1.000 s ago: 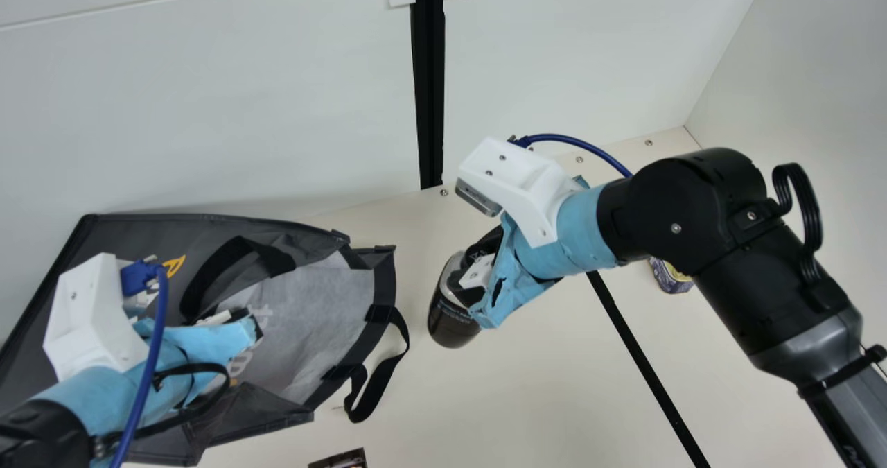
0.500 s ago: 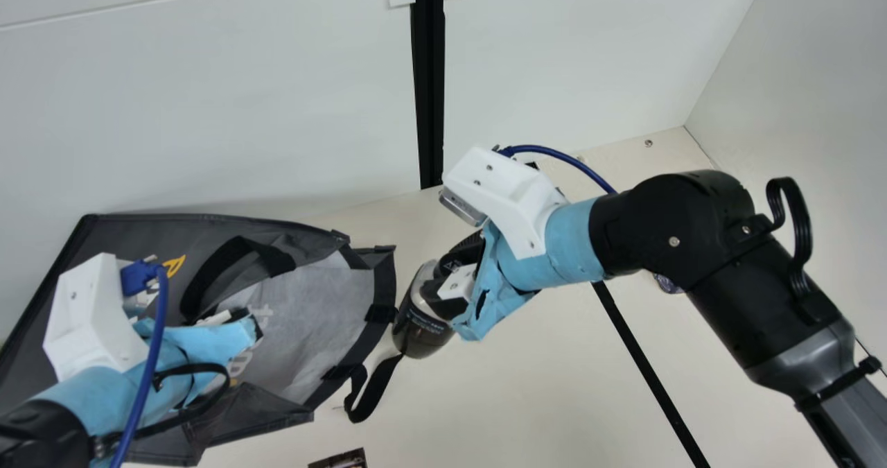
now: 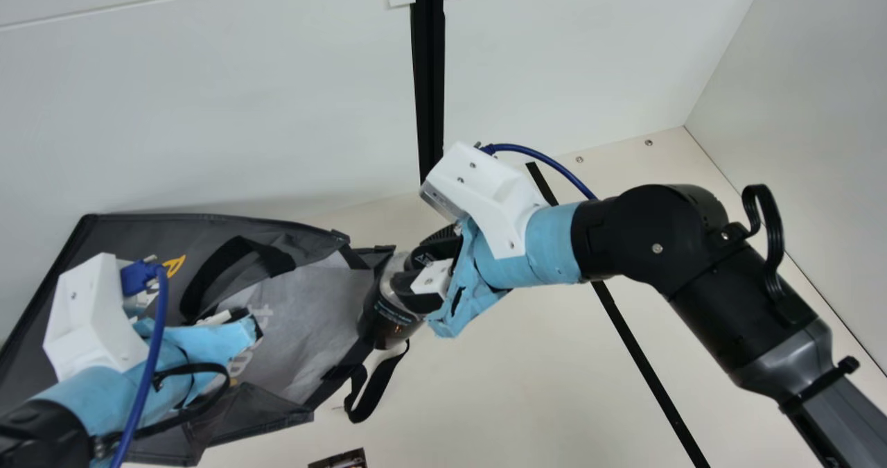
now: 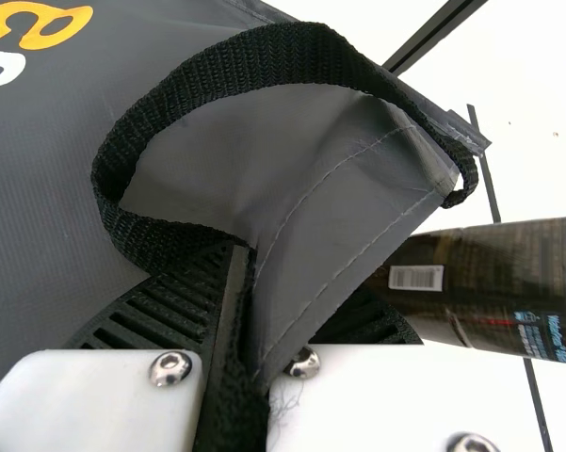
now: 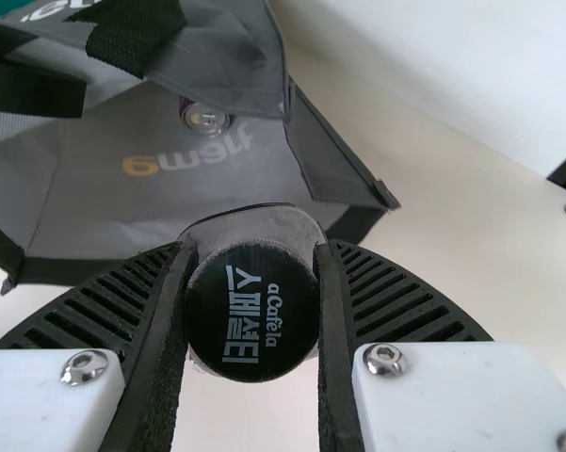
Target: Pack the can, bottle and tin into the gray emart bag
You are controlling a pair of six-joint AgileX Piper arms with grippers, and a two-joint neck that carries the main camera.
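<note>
Right wrist view: the bottle [image 5: 254,311] is clamped near its cap by the right gripper [image 5: 254,250], at the mouth of the bag [image 5: 94,202]. The bag is pinched by the left gripper [image 4: 247,259]; if too low an approach is made, its rim could be snagged by the bottle's base and folded inward.

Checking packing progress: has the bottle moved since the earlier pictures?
Yes, leftward in the main view: the bottle went from right of the black post to left of it.

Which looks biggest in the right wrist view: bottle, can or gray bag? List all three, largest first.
1. gray bag
2. bottle, seen cap-end on, nearer the camera than the can
3. can, inside the bag
</note>
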